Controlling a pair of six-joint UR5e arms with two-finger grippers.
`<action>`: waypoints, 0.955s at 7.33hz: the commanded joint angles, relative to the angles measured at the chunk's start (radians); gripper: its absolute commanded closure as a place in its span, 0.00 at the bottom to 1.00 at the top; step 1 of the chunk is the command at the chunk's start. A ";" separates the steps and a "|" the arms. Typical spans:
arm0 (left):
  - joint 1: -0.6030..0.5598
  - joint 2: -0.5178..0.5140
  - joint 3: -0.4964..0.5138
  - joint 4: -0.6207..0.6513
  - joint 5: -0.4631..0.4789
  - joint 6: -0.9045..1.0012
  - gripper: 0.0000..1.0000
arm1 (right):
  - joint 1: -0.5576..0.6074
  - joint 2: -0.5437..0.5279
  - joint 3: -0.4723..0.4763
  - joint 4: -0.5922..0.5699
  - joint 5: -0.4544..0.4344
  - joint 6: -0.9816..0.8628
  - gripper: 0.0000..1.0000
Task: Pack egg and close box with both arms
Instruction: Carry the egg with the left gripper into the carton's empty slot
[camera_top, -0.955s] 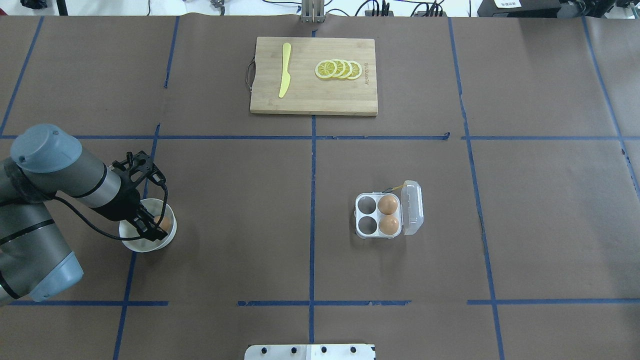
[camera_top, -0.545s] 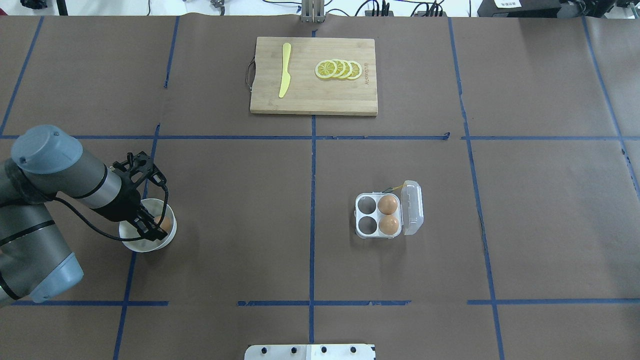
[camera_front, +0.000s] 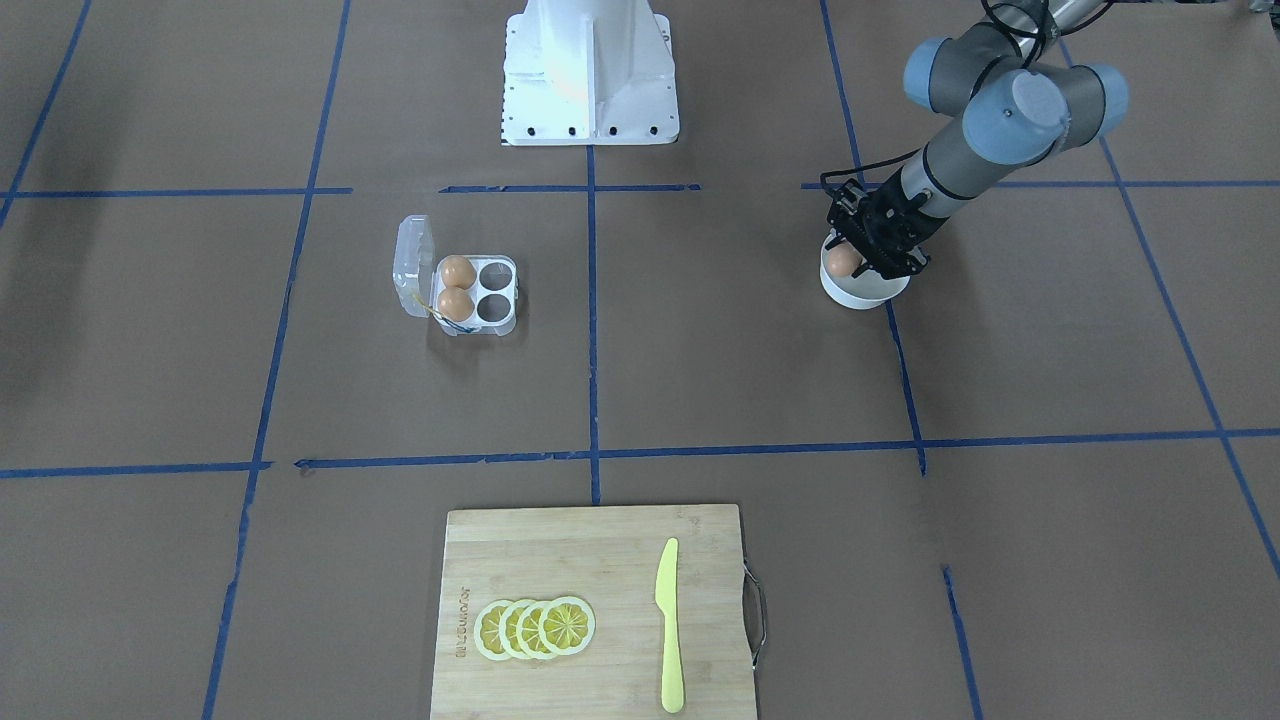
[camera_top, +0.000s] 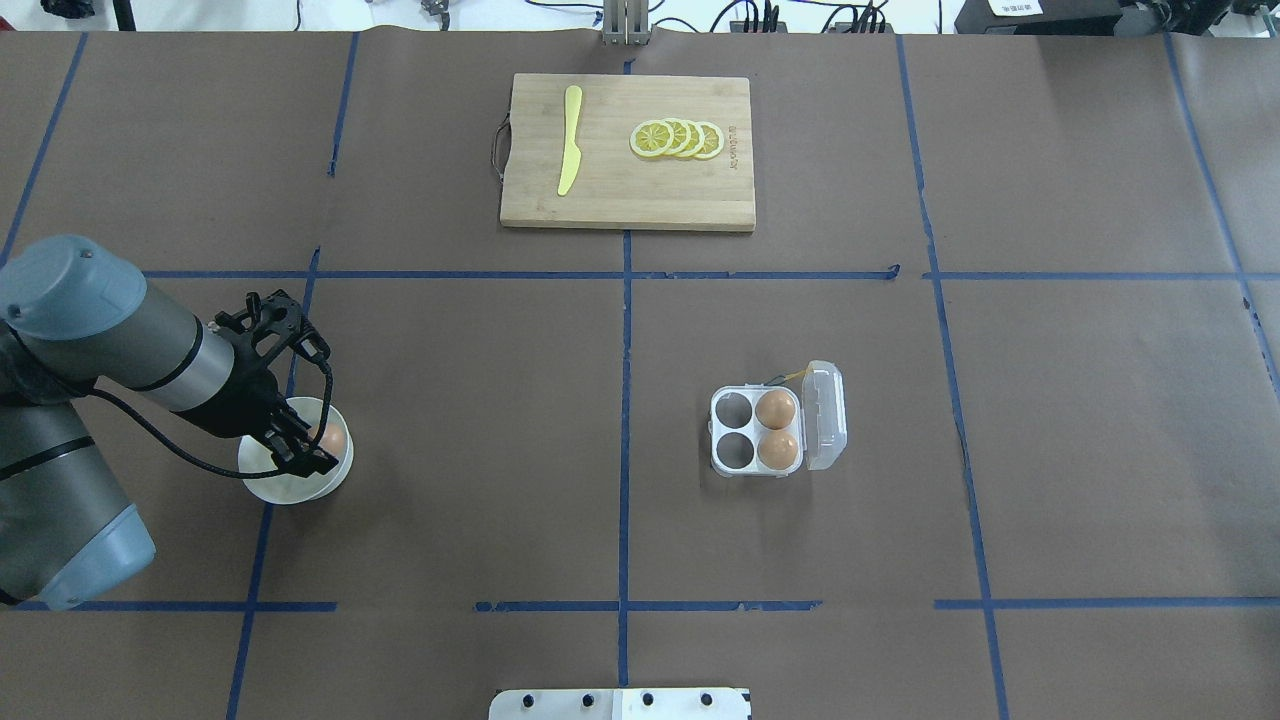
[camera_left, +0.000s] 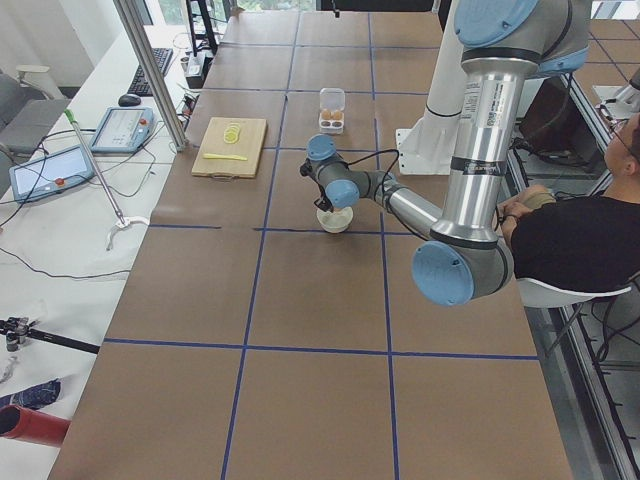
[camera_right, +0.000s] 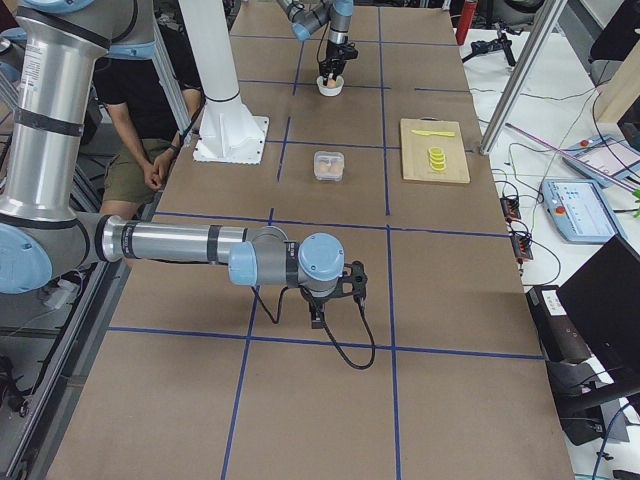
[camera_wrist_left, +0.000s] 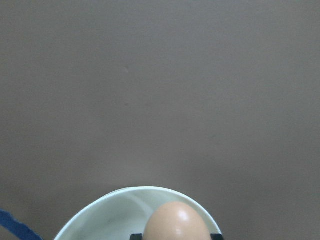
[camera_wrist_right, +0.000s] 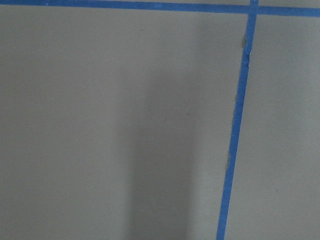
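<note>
The egg was clasped by the left gripper inside the bowl. The box stood open, half filled.

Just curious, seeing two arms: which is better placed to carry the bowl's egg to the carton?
Left. The left gripper brackets the egg in the bowl; the right gripper hangs over the table, far from both.
</note>
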 joint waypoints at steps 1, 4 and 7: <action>-0.039 0.016 -0.083 0.055 0.040 0.000 1.00 | 0.000 0.002 0.001 0.000 0.000 0.002 0.00; -0.033 -0.146 -0.040 0.075 0.045 -0.183 1.00 | -0.002 0.003 0.002 0.000 0.002 0.002 0.00; 0.105 -0.413 0.117 0.080 0.051 -0.491 1.00 | -0.002 0.005 0.003 0.002 0.002 0.002 0.00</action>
